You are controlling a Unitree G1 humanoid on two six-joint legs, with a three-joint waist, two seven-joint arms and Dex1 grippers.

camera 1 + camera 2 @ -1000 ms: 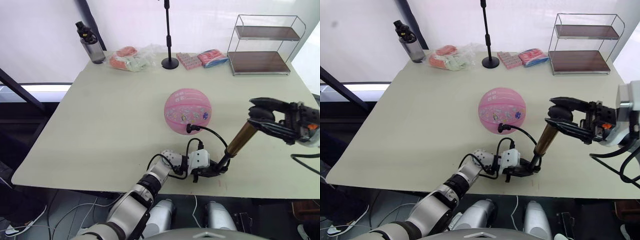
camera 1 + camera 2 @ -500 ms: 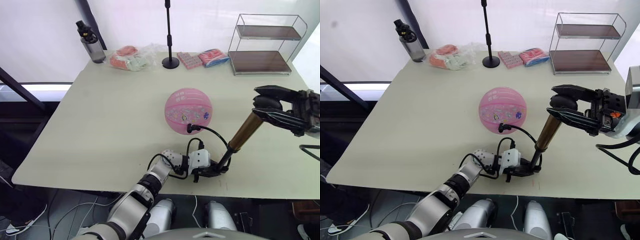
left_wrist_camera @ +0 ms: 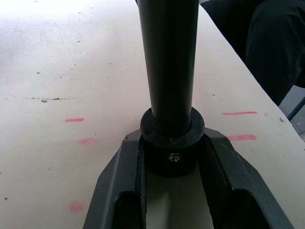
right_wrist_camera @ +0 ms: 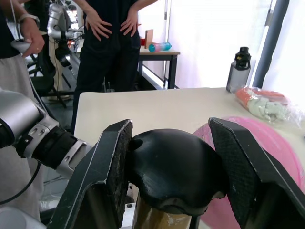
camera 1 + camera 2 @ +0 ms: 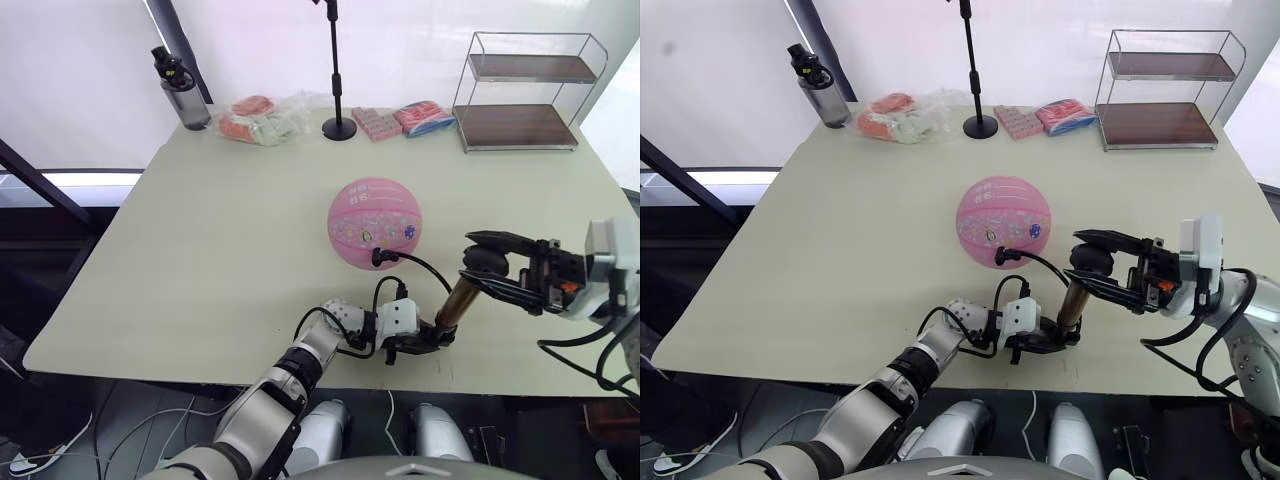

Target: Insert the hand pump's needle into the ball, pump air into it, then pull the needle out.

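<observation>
Gripping the hand pump (image 5: 458,303) — left pincer (image 5: 418,345) clamps its base, right pincer (image 5: 483,270) its handle.

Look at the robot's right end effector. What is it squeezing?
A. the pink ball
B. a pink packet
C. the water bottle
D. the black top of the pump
D: the right end effector has its two fingers on either side of the black handle that tops the hand pump, beside the ball.

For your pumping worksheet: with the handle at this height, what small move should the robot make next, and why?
Probably keep pushing the handle down with the right pincer. The hand pump looks pushed only partway in, its base clamped by the left pincer, and its hose runs to the ball.
</observation>
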